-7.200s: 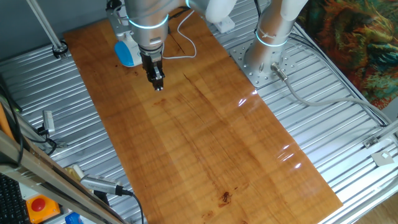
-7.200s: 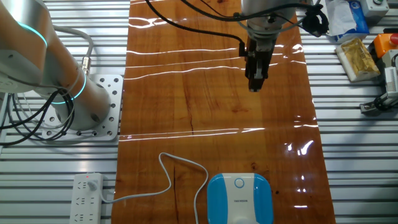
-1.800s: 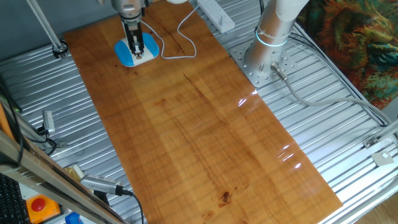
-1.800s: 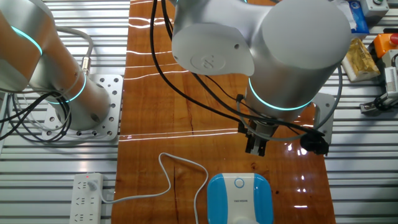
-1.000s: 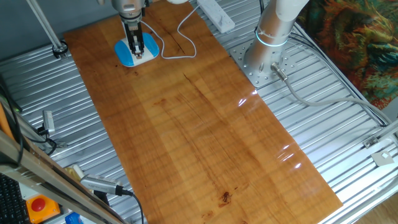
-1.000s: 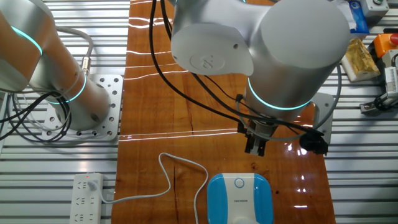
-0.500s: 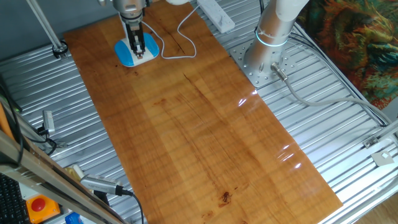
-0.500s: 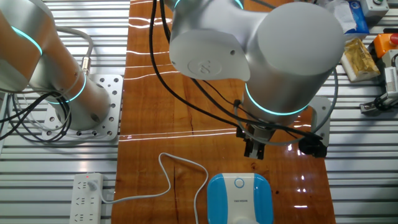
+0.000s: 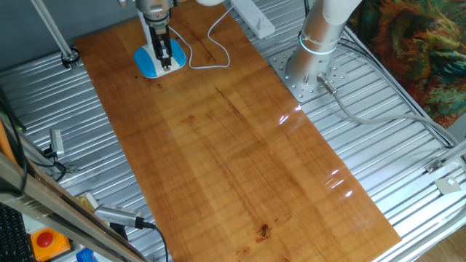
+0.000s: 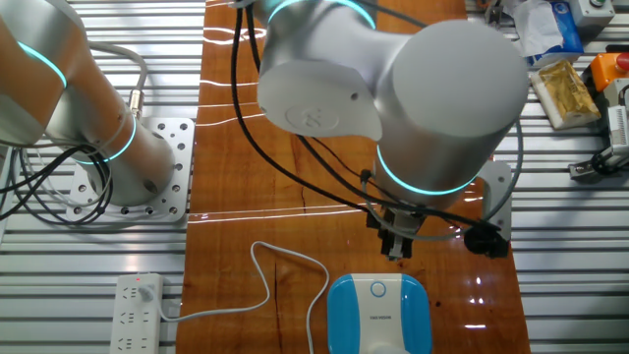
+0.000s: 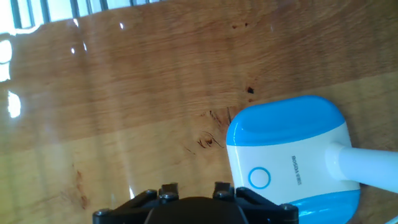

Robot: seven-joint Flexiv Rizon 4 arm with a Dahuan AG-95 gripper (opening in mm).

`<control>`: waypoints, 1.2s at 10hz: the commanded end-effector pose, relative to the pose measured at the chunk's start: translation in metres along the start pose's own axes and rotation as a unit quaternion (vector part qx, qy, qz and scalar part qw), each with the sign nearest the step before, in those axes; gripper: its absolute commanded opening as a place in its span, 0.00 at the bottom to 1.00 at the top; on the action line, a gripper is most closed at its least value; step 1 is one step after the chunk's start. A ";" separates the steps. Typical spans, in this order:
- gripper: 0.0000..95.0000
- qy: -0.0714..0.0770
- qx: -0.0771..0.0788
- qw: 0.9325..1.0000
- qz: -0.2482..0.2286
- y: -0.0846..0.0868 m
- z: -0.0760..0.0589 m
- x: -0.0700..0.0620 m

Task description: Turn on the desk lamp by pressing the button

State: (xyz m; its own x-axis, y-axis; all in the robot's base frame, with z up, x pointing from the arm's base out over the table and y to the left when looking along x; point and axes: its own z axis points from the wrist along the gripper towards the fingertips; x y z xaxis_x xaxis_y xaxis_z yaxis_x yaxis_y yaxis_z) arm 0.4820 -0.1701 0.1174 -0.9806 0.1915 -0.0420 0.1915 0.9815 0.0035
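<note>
The desk lamp's blue and white base [image 10: 378, 317] lies at the near edge of the wooden board in the other fixed view, with its button [image 10: 378, 289] showing as a small ring. In one fixed view the base [image 9: 148, 64] sits at the board's far left, partly behind my gripper [image 9: 164, 61]. My gripper [image 10: 396, 247] hangs just above the base's edge, apart from the button. In the hand view the base [image 11: 292, 140] and the button [image 11: 259, 178] lie right of my gripper [image 11: 196, 190]. Both fingertips are visible.
A thin white cord [image 10: 265, 280] runs from the lamp to a white power strip [image 10: 138, 310], which also shows in one fixed view [image 9: 251, 16]. The arm's base [image 9: 309, 73] stands on the metal table right of the board. Tools and boxes [image 10: 565, 88] lie beside the board.
My gripper has shifted slightly sideways and a little closer to the lamp base over the last second. The lamp has not moved.
</note>
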 end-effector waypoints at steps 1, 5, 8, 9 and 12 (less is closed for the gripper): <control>1.00 0.001 -0.002 1.000 0.008 -0.001 0.005 -0.002; 1.00 0.000 -0.002 1.000 0.000 -0.009 0.027 -0.003; 1.00 0.000 -0.002 1.000 0.001 -0.013 0.035 -0.002; 1.00 0.001 -0.002 1.000 0.003 -0.015 0.039 -0.001; 1.00 0.000 -0.003 1.000 0.002 -0.017 0.049 -0.002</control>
State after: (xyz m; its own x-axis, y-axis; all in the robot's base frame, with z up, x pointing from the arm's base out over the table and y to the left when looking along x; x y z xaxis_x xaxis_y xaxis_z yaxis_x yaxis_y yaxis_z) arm 0.4836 -0.1881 0.0654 -0.9801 0.1943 -0.0413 0.1941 0.9809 0.0086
